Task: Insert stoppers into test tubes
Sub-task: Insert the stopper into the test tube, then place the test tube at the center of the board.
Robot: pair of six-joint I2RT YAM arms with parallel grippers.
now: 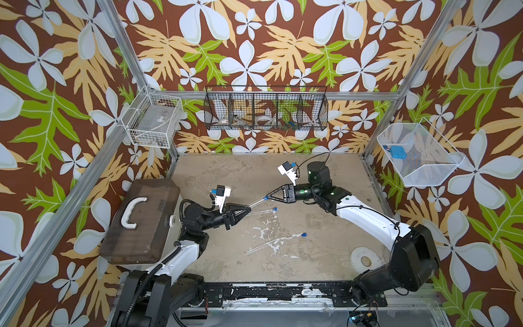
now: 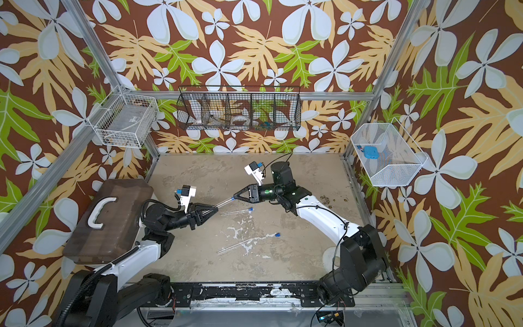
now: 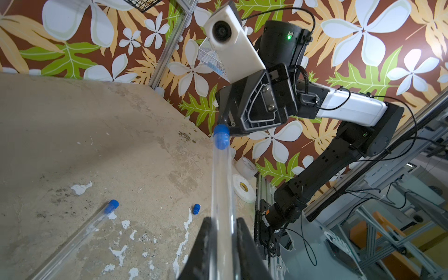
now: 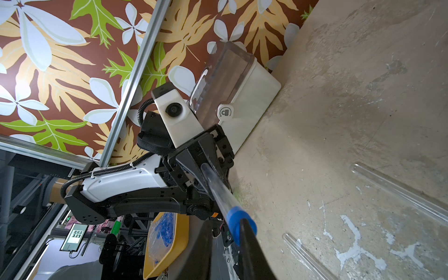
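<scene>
Left tool (image 1: 246, 210) clamped on tube (image 1: 256, 203), raised above counter (image 1: 325, 249), mouth toward 2 o'clock. Stopper (image 1: 265, 198) sat in mouth. Right tool (image 1: 267, 197) was at it; jaws slightly apart. Second tube (image 1: 261, 211), stoppered, lay just at 5 o'clock of first. Third tube (image 1: 259, 247) lay bare at 6 o'clock, loose stopper (image 1: 303, 234) near.

Stoppers (image 1: 303, 234) bright blue; test tubes (image 1: 262, 245) clear; bench (image 1: 226, 175) mottled tan, flecked white; walls (image 1: 283, 56) brown with white flowers, green leaves.

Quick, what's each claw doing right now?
Left gripper: shut on the test tube.
Right gripper: at that tube's stopper; slightly open.
</scene>
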